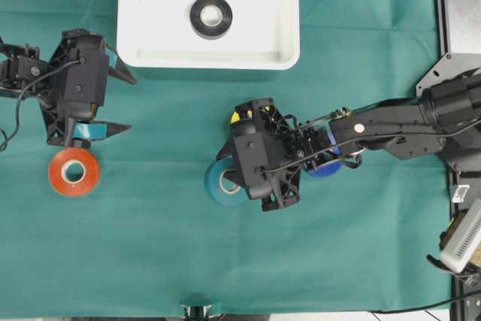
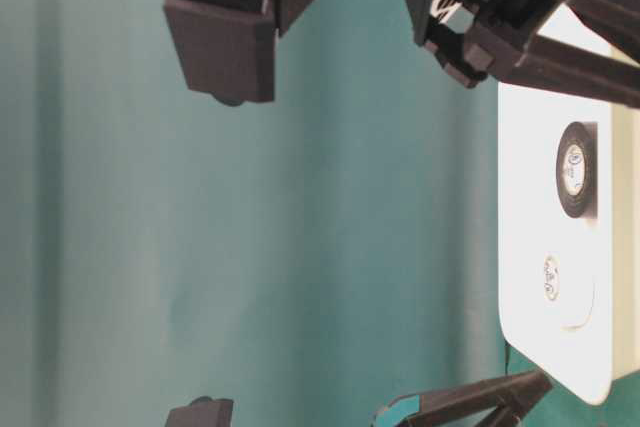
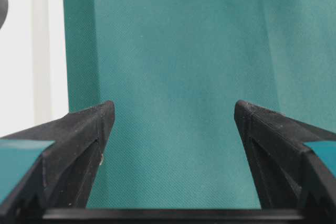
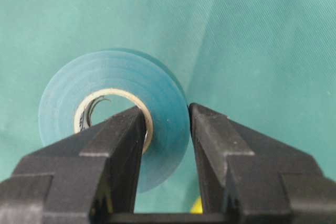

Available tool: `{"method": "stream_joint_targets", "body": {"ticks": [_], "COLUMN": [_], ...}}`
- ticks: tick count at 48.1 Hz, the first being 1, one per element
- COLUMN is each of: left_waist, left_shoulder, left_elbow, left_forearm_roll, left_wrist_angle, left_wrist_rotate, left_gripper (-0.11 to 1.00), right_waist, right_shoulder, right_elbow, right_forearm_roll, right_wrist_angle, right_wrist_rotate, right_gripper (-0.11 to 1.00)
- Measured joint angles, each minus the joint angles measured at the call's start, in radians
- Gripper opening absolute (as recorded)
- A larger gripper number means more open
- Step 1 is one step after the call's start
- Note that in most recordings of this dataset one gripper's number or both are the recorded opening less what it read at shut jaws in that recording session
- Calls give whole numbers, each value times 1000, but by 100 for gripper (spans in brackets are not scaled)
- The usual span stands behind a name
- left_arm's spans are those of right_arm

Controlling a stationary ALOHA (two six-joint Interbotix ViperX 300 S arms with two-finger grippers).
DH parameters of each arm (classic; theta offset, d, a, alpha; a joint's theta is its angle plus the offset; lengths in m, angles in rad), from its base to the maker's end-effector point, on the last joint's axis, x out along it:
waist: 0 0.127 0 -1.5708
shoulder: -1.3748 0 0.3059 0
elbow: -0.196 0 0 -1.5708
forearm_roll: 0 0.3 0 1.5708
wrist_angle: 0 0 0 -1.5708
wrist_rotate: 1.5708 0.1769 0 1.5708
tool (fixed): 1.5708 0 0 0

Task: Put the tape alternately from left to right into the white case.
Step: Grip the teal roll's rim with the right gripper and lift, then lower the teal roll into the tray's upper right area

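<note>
white case holds white, black rolls; right hand grips teal roll.

I work at a lab test bench, not in a home. A green cloth covers the whole table, my two black arms are mounted at its left and right edges, and a bare metal plate with loose cables stands on the right.
</note>
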Motion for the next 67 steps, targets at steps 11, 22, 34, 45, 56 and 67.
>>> {"method": "stream_joint_targets", "body": {"ticks": [11, 22, 34, 45, 56, 67], "left_waist": [0, 0, 0, 0, 0, 0], "left_shoulder": [0, 0, 0, 0, 9, 25], "left_elbow": [0, 0, 0, 0, -2, -9], "left_forearm_roll": [0, 0, -2, 0, -2, 0], "left_wrist_angle": [0, 0, 0, 0, 0, 0], "left_wrist_rotate": [0, 0, 0, 0, 0, 0], "left_gripper": [95, 95, 95, 95, 95, 95], "right_waist": [-86, -186, -313, -440, -538, -617], "right_shoulder": [-43, -91, -121, -121, -121, -121], "right_elbow": [38, 89, 109, 126, 132, 132], "right_forearm_roll": [2, 2, -3, -46, -84, -114], "right_wrist_angle": [2, 2, 2, 2, 2, 0], "right_wrist_rotate": [-2, -3, -8, -9, -9, -9], "right_gripper": [2, 2, 2, 2, 2, 2]}}
